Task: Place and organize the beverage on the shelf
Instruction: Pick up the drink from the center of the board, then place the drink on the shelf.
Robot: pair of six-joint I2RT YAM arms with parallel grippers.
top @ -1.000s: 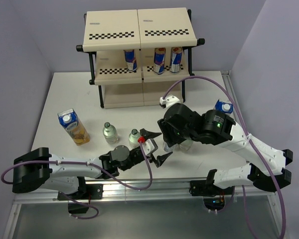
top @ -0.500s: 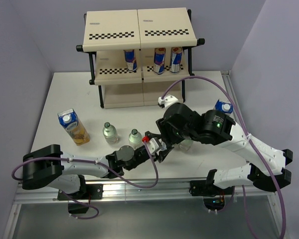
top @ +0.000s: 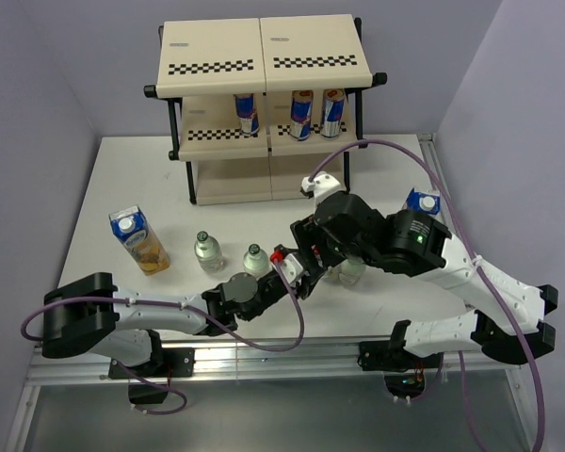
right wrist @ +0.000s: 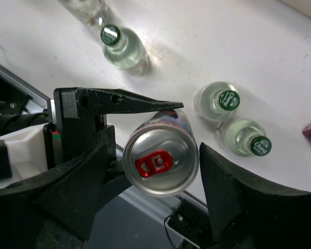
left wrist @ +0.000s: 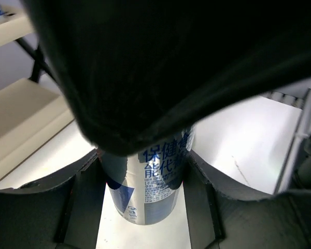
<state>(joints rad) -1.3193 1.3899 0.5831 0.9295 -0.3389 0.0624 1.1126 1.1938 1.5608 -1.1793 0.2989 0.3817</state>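
The can (right wrist: pixel 160 161) stands upright between the two arms, over the near middle of the counter (top: pixel 132 179), well short of the shelf (top: pixel 217 66). Its base rests on nothing.

The left end effector (left wrist: pixel 144 166) is clenched on it, a finger flat against each side of the body. The right end effector (right wrist: pixel 163 165) brackets the can from above. Its fingers sit close to the rim, but it is letting go.

The can looks smooth, thin-walled and slim. I'd guess it is stiff enough if full, but slick, easy to dent and quick to topple. Mid-body, where the left fingers sit, looks like the right hold, and it should travel upright.

Two green-capped bottles (top: pixel 254 256) stand just left of the can, and two more (right wrist: pixel 223 101) just to its right, under the right arm. The pineapple carton (top: pixel 137 240) is far out to the left and the grape carton (top: pixel 422 201) to the right.

Three more cans (top: pixel 301 113) are on the middle tier, with bare board to their left. The right arm's bulk and its looping cable lie between the can and the shelf. The top tier also overhangs, so headroom going in looks tight.
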